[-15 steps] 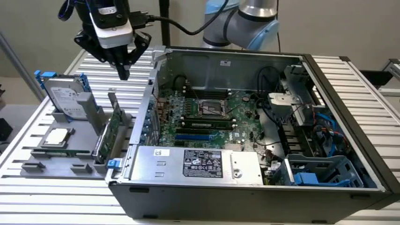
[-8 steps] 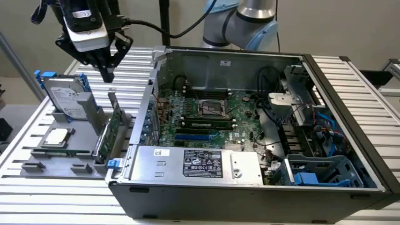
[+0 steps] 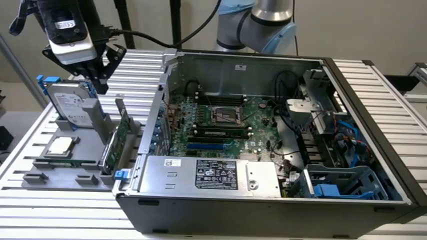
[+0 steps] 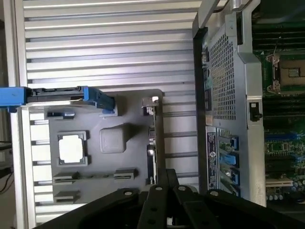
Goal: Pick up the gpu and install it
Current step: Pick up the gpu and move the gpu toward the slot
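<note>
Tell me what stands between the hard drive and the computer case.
The gpu stands on edge in the grey holder, between the hard drive and the computer case; the exterior view shows it.

Pretty much a grey-and-green scene, tbh. The flat ribbed aluminium table (image 3: 143,65) is pale silver, with even stripes running right across it. The moulded plastic parts tray (image 3: 57,176) is plain mid-grey. The thin rectangular circuit-board gpu (image 3: 122,134) is green with a darker face. The boxy metal hard drive (image 3: 72,102) is silver with a whitish label and bright blue rails. The big open steel computer case (image 3: 267,210) is dark grey outside, and its wide motherboard (image 3: 247,120) is green with black sockets plus one long blue slot (image 3: 210,147). The angular metal gripper (image 3: 100,85) is black, the chunky camera housing (image 3: 67,30) white and grey, and the rounded arm joint (image 3: 267,35) light blue.
</note>
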Tool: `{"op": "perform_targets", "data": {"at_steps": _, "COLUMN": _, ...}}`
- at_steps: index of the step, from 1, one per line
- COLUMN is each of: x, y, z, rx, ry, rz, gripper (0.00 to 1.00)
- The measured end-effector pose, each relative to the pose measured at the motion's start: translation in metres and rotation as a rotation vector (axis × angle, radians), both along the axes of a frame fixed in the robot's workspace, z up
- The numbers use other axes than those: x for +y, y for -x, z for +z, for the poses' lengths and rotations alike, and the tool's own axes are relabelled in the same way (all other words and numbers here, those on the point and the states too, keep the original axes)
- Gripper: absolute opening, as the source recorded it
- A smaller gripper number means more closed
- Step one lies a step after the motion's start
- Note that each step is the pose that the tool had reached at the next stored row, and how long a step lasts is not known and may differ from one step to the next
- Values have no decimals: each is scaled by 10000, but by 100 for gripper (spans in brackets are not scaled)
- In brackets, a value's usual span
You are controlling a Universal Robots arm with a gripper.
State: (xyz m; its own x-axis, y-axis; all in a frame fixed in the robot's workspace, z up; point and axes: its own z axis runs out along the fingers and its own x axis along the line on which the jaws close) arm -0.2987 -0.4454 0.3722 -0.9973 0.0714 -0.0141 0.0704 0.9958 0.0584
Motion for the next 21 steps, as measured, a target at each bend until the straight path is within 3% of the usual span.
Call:
{"op": "perform_targets", "data": {"at_steps": 7, "x": -38, "y": 167, "z": -121, "rx": 0, "ry": 9, "rz": 0, "gripper": 0}}
{"op": "perform_targets", "data": {"at_steps": 21, "x": -39, "y": 168, "z": -121, "rx": 16, "ry": 27, "rz": 1, "gripper": 0}}
